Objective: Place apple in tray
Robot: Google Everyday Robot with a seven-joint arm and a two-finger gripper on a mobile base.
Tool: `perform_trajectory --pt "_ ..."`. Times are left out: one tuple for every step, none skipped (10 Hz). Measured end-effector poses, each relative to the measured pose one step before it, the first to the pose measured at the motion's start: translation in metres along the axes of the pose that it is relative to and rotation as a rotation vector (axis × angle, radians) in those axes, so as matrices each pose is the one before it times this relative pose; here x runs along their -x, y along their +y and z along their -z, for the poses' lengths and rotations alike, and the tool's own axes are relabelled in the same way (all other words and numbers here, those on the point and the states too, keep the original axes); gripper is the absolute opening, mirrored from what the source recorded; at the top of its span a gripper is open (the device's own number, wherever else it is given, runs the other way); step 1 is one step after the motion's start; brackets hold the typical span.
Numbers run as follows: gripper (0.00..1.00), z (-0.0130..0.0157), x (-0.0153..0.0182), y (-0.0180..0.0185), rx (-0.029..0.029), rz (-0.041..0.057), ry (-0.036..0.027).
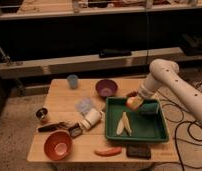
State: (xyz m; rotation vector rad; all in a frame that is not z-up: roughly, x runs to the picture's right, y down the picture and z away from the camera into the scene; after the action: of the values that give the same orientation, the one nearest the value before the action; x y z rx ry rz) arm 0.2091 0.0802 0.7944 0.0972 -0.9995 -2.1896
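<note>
Though my gripper (134, 103) clasped the apple (131, 102) above the tray (159, 134), releasing remained undone.

The apple (131, 102) is small and round, orange-yellow with a paler patch, and it sits at the tip of the gripper (134, 103), which hangs over the back middle part of the tray (161, 134). It looks lifted above the tray floor, just inside the back rim, though whether it touches anything below is hard to tell. The tray is a big dark green rectangle, shallow, with a raised rim all round. It lies flat on the right half of the table, its long side running roughly left to right, a little askew to the table edge.
</note>
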Motion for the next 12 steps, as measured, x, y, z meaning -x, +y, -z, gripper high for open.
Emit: perform_trajectory --pt "0.34 0.00014 -0.00017 -0.00001 0.00013 0.00013 0.00023" --pt "0.44 -0.00008 0.00003 0.00002 -0.00004 -0.00001 -0.0001" --pt "0.52 0.00008 0.00003 0.00003 0.00008 -0.00012 0.0001" --pt "0.63 0.00015 0.00015 0.00006 0.00018 -0.00027 0.00018" --pt "0.74 -0.0001 -0.00003 -0.00001 -0.00015 0.00003 -0.00001" --pt "0.78 0.0 0.00007 0.00001 0.00002 -0.00008 -0.00006" --pt "0.8 0.00014 0.00025 0.0001 0.0002 -0.0004 0.00009" --pt "0.8 -0.00014 -0.00026 -0.0001 -0.00022 0.00041 -0.00006" --pt "0.8 0.0 0.00005 0.00001 0.0 -0.00004 -0.00003" --pt "0.8 0.00005 -0.00001 -0.00001 0.00005 -0.00001 0.00005" --pt "0.8 -0.00003 -0.00001 0.0 -0.00007 0.00003 -0.00006" --pt "0.8 0.00002 -0.00002 0.0 0.00006 0.00002 0.00003"
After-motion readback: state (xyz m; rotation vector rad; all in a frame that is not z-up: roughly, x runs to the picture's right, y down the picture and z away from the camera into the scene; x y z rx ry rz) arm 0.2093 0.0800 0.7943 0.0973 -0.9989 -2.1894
